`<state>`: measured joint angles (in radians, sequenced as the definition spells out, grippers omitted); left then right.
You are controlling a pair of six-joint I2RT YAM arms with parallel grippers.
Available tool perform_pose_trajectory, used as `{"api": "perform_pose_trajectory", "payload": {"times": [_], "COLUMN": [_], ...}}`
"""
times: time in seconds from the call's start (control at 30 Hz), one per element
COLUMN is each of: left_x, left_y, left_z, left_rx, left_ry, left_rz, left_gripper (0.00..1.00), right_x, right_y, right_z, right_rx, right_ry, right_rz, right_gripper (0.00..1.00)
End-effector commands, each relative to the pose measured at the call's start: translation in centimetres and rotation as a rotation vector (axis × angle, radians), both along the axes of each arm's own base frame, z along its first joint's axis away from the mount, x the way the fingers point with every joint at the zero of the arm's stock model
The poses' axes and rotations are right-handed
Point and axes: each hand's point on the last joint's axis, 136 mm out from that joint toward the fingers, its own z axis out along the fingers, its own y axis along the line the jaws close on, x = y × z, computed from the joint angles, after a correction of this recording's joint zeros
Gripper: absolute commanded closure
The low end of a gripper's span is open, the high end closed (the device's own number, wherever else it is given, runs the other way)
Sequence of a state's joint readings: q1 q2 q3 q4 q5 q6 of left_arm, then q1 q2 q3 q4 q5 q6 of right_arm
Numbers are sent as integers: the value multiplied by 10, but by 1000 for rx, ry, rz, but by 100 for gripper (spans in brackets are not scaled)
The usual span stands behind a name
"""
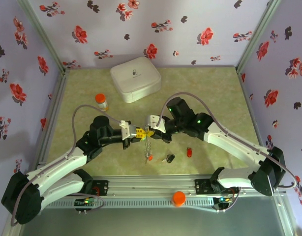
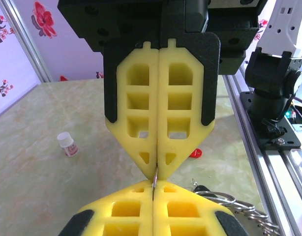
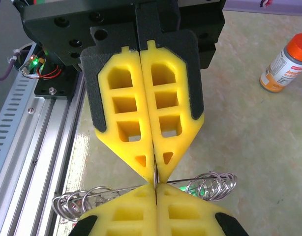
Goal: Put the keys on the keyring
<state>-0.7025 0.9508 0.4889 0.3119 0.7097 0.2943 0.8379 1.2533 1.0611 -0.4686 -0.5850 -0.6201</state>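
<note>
**A:** What is the biggest thing here?

**B:** A white case, well beyond the claws. The left gripper and right gripper meet tip to tip, each pinching the keyring.

**A:** Where does the ring sit?

**B:** It dangles beneath those tips, with an orange key at its low end. A black key and a red key lie on the table, right of the claws.
</note>
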Motion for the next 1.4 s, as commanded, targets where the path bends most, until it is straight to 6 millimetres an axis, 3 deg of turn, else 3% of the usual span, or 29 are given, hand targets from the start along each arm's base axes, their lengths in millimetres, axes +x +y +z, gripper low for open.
{"api": "perform_pose_trajectory", "payload": {"times": [0.0,0.07,0.17,0.4,0.63,0.8,1.13,1.37], "left_x": [0,5,14,53,60,68,72,72], "left_y": [-3,-1,3,20,21,22,20,20], "left_z": [10,12,15,17,10,5,1,2], "left_rx": [-19,-21,-29,-8,19,51,73,63], "left_ry": [-38,-44,-45,88,215,309,352,346], "left_rz": [-5,27,104,374,429,484,503,502], "left_gripper": [100,100,100,100,100,100,100,100], "right_x": [-6,3,22,56,78,88,56,-4], "right_y": [11,6,-8,-41,-56,-80,-89,-100], "right_z": [21,23,29,11,-15,-40,-81,-125], "right_rx": [60,72,142,160,175,90,-87,-312], "right_ry": [-15,-34,-37,21,257,372,602,736], "right_rz": [34,-22,-150,-507,-820,-1057,-1123,-1223], "right_gripper": [96,74,62,64,70,72,66,58]}}
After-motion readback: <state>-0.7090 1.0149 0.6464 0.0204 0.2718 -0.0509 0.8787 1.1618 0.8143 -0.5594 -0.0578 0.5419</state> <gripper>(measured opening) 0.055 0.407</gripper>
